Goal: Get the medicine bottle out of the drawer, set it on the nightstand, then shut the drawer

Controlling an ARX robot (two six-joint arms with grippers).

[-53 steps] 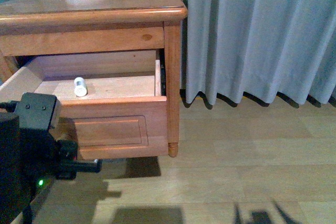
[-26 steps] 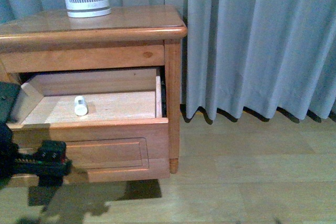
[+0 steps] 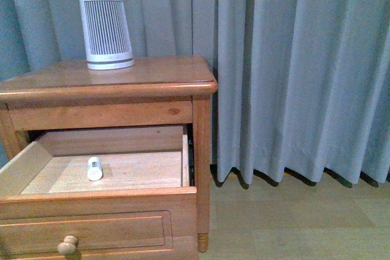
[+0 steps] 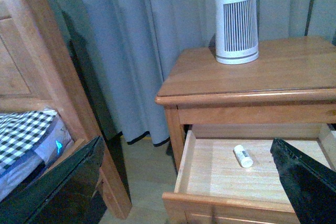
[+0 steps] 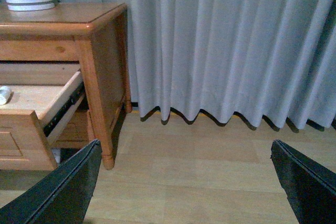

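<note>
The nightstand [image 3: 122,86] stands at the left with its upper drawer [image 3: 103,220] pulled out, its round knob [image 3: 67,245] at the front. The medicine bottle [image 3: 94,168], a tiny white cylinder, lies on its side on the drawer floor. It also shows in the left wrist view [image 4: 243,156] and at the edge of the right wrist view [image 5: 3,95]. My left gripper [image 4: 194,182] is open, short of the drawer's front corner. My right gripper [image 5: 184,182] is open over bare floor, right of the nightstand [image 5: 100,51]. Neither arm shows in the front view.
A white ribbed tapered device [image 3: 106,31] stands on the nightstand top. Grey curtains [image 3: 292,71] hang behind and to the right. A wooden bed frame [image 4: 47,93] with checked bedding [image 4: 21,135] stands left of the nightstand. Pale wood floor [image 5: 199,171] lies to the right.
The front view has risen: the nightstand top and whole device now show. The dark left arm that stood before the drawer front has left that view. The bottle has not moved.
</note>
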